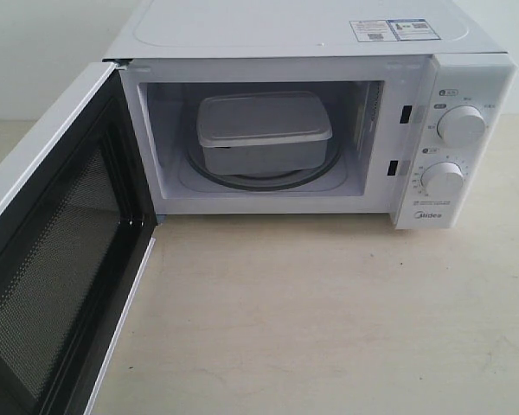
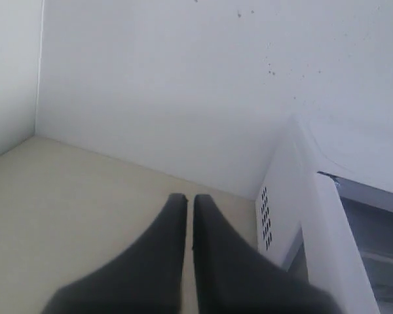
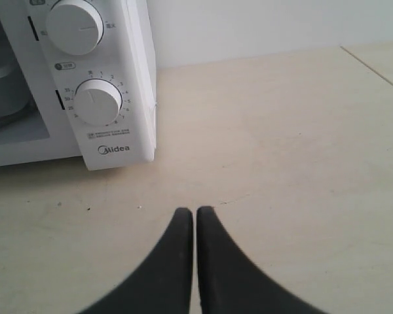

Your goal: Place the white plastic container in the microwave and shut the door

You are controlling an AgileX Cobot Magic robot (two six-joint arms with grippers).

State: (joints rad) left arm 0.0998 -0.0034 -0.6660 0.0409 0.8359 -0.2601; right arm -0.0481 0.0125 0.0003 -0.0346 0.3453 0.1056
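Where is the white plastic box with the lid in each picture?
Exterior view: the white rectangular plastic container sits inside the open white microwave, in the middle of the picture.
Left wrist view: not visible; only the microwave's vented side shows.
Right wrist view: just a rounded corner of it shows inside the cavity, beside the knob panel.
Shared landmark: the white microwave, in all three views.

Container [image 1: 264, 130] in microwave [image 1: 268, 30], seemingly on turntable [image 1: 259, 181]; door [image 1: 60, 242] open at left.

- My white plastic container [image 1: 264, 131]: lidded, upright, centred inside the microwave [image 1: 311, 35];
- the door [image 1: 56, 251]: swung wide open, at 8 o'clock from the container; dark mesh window showing
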